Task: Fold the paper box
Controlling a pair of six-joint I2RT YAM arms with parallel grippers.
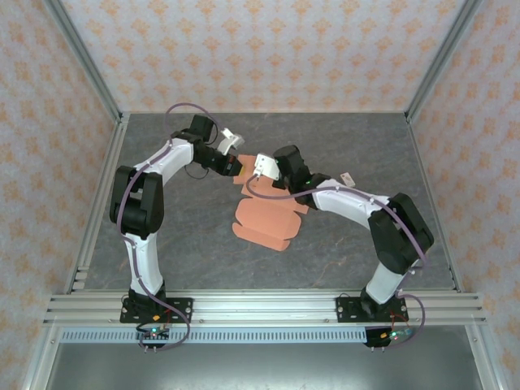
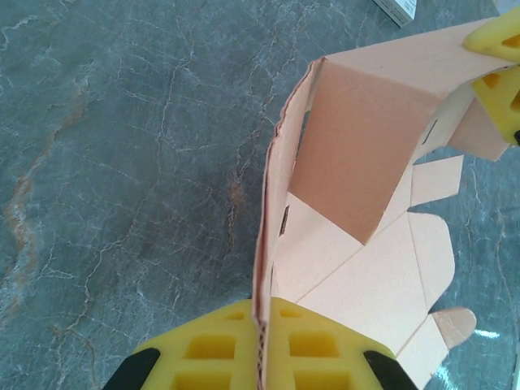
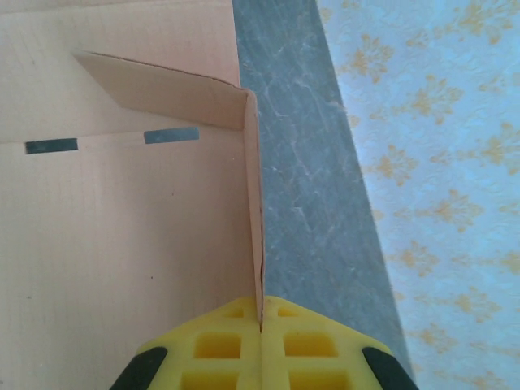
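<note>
So, starting at the near side: the paper box [image 1: 264, 219] is lying in the middle of the worktop [image 1: 357, 244], between the two arms, with its nearer flaps and tabs spreading flat on the grey surface. Further back, the far end of the card is standing up, and that's where both arms are meeting. The left tool [image 2: 260, 325] is clamping its yellow pads [image 2: 313, 345] together on the thin edge of one raised wall. The right tool [image 3: 260, 321] is pinching the edge of an upright panel next to a folded-in corner flap [image 3: 162, 89], just beside two slots [image 3: 171, 135]. Both are biting only a sliver of card, which is what's worrying me. If one arm is pulling sideways while the other is holding firm, I reckon the card could be tearing along a crease or slipping out of the pads, and that wall would be flopping back flat. Pushing the walls together off-square could also be bending a panel away from its crease, leaving tabs missing those slots.
</note>
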